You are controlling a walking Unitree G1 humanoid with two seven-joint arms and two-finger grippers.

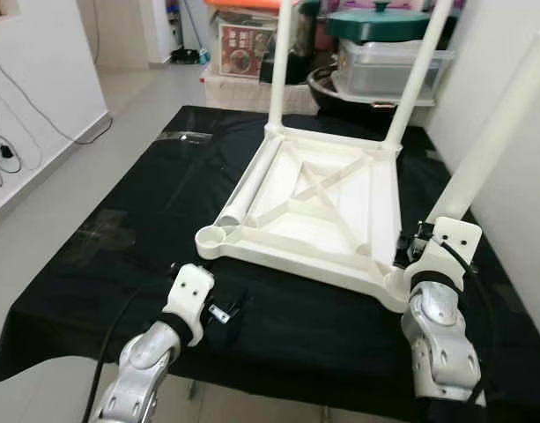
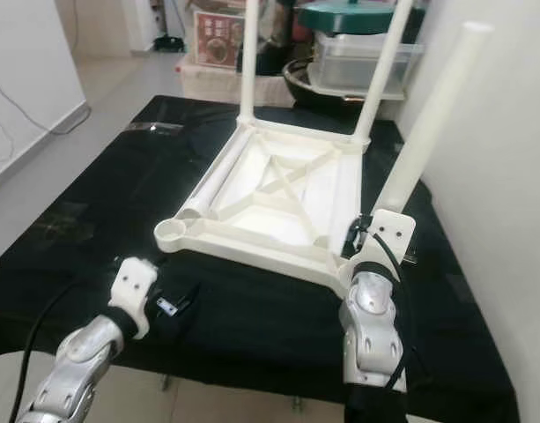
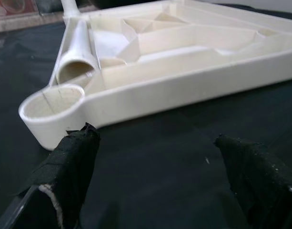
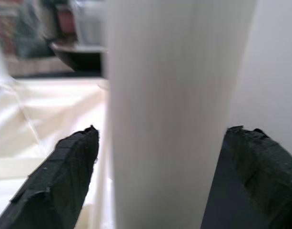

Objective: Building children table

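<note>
On the floor left of the worktop (image 1: 93, 256), cables (image 1: 1, 154) trailed along a white wall. The worktop carried a black cover and held the white plastic children's table top (image 1: 336, 207) turned underside up, lying toward the right half and nearer the far edge than the near one.

The left gripper (image 3: 155, 162) hovered low over the black cover near the worktop's near-left corner, its fingers (image 3: 72, 164) spread apart with nothing between them. Just beyond its fingertips sat the empty round socket (image 3: 53, 102) at the table top's near-left corner. A loose leg (image 1: 252, 181) lay inside the frame along its left side, its open end pointing toward that socket.

The underside showed crossed ribs (image 1: 327, 181) running between the corners. Two legs stood upright in the far corners: the far-left leg (image 1: 283, 66) and the far-right leg (image 1: 419, 70), both rising past the top of the head views.

At the near-right corner of the table top, a fourth leg (image 1: 503, 123) stood in its socket, leaning toward the right wall (image 1: 516, 220). The right gripper (image 4: 157, 162) was at the base of this leg, its fingers (image 4: 65, 176) set on either side of the white tube with small gaps showing, so they bracketed it without clearly pinching it.

Beyond the far edge of the worktop stood a cardboard box (image 1: 243, 44), a dark bowl (image 1: 327, 88) and a clear storage bin (image 1: 388, 66) with a green lidded pot (image 1: 375, 22) on top.
</note>
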